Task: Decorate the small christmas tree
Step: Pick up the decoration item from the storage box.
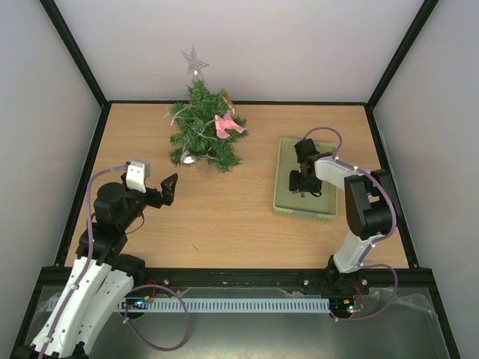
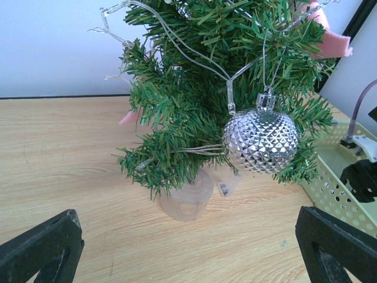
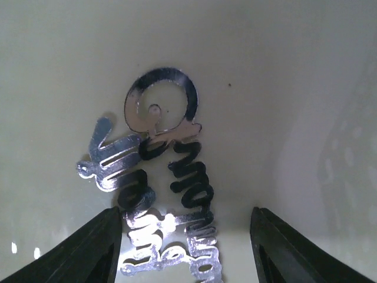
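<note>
Basket floor (image 3: 283, 71) bears mirrored script ornament (image 3: 135, 200), unreadable.

Wooden table (image 1: 224, 221) with small christmas tree (image 1: 200, 131), green basket (image 1: 303, 213).

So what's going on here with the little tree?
Two robot arms are decorating the small christmas tree, which already carries a star, a pink ornament and a silver ball. The right gripper is down in the pale green basket, open over a shiny silver script ornament. The left gripper hovers open, facing the tree.
</note>
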Motion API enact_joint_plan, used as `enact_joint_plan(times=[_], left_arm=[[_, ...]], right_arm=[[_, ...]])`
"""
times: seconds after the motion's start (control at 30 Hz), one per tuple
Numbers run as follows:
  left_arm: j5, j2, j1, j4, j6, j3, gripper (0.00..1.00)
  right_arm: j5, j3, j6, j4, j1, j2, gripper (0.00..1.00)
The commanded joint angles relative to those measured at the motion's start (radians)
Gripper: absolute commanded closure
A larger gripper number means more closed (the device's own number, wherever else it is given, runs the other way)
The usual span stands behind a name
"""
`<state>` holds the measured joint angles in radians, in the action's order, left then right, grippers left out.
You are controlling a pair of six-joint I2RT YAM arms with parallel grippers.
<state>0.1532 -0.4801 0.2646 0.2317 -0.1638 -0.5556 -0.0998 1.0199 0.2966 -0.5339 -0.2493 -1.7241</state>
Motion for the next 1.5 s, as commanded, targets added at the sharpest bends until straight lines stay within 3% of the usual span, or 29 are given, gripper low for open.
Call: enact_joint_plan(times=[0.0, 0.07, 0.37, 0.63, 0.9, 1.17, 1.3, 1.47], left_arm=[[-0.001, 0.003, 0.009, -0.001, 0.012, -0.002, 0.0], [-0.001, 0.004, 0.009, -0.002, 0.012, -0.002, 0.0], [-0.01, 0.0, 0.009, 0.001, 0.012, -0.002, 0.0], [-0.013, 0.0, 0.008, 0.002, 0.014, -0.002, 0.0], [-0.007, -0.009, 0.008, 0.0, 0.014, -0.002, 0.0], [-0.008, -0.013, 0.008, 0.0, 0.014, -0.002, 0.0], [-0.007, -0.014, 0.008, 0.0, 0.014, -0.003, 0.0], [-0.01, -0.012, 0.009, 0.001, 0.015, -0.002, 0.0]], right_arm=[[-0.031, -0.042, 0.016, 0.041, -0.006, -0.032, 0.41], [-0.031, -0.053, 0.013, 0.055, -0.006, -0.038, 0.44], [-0.035, -0.07, 0.017, 0.118, -0.008, -0.051, 0.74], [0.014, -0.046, 0.023, 0.106, -0.009, 0.007, 0.78], [-0.036, -0.038, 0.005, 0.124, -0.009, 0.081, 0.85], [-0.18, -0.073, 0.033, 0.2, -0.009, 0.154, 0.85], [-0.2, -0.077, 0.033, 0.222, -0.01, 0.154, 0.77], [-0.122, -0.028, 0.052, 0.118, -0.009, 0.095, 0.64]])
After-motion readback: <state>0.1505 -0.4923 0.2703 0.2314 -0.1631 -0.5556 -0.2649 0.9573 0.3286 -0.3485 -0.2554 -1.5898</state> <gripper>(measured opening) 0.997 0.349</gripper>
